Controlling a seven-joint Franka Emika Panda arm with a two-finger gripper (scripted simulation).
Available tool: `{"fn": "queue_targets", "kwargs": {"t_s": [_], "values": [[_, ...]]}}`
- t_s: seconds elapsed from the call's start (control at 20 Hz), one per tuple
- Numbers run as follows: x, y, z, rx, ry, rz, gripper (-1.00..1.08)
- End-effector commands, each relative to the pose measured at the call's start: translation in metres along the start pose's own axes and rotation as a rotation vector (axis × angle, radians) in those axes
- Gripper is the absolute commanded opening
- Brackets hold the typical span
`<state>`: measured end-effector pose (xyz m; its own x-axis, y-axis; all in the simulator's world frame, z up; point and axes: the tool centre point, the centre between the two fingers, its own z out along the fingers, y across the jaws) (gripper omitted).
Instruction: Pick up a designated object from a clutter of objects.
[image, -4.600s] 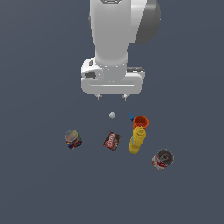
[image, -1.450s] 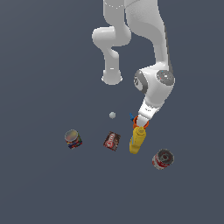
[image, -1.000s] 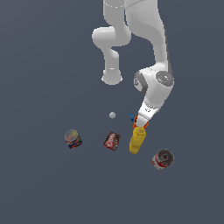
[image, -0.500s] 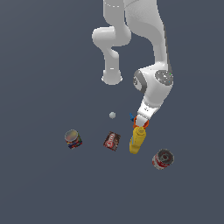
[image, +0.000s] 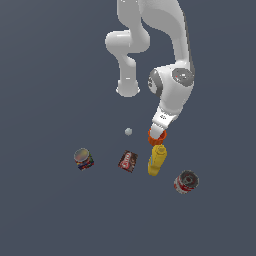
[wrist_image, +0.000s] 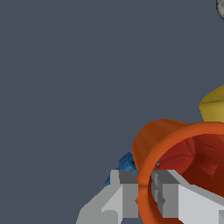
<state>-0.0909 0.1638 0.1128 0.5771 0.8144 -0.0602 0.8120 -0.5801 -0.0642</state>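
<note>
The orange-red cup (image: 157, 138) sits among the clutter, just above the yellow mustard bottle (image: 156, 160) in the exterior view. My gripper (image: 156, 132) is down on it. In the wrist view the two grey fingers (wrist_image: 127, 190) pinch the cup's thick rim (wrist_image: 144, 183), one outside and one inside the hollow cup (wrist_image: 183, 144). A tiny blue piece (wrist_image: 124, 165) lies just behind the cup. The yellow bottle (wrist_image: 214, 105) is beside it.
A dark red box (image: 129, 161) and a multicoloured can (image: 83, 158) lie to the exterior view's left of the bottle. A red-and-white can (image: 185, 181) lies to the right. A small grey ball (image: 128, 131) lies left of the cup.
The arm came down from high above the clutter to the cup. Over the last second the gripper has moved the cup a little up and to the left in the exterior view.
</note>
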Motion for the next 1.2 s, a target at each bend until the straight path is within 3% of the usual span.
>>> {"fn": "queue_targets", "kwargs": {"t_s": [0.0, 1.15], "values": [[-0.011, 0.003, -0.015, -0.001, 0.002, 0.0, -1.0], [-0.154, 0.033, -0.202, 0.002, 0.005, -0.001, -1.0]]}}
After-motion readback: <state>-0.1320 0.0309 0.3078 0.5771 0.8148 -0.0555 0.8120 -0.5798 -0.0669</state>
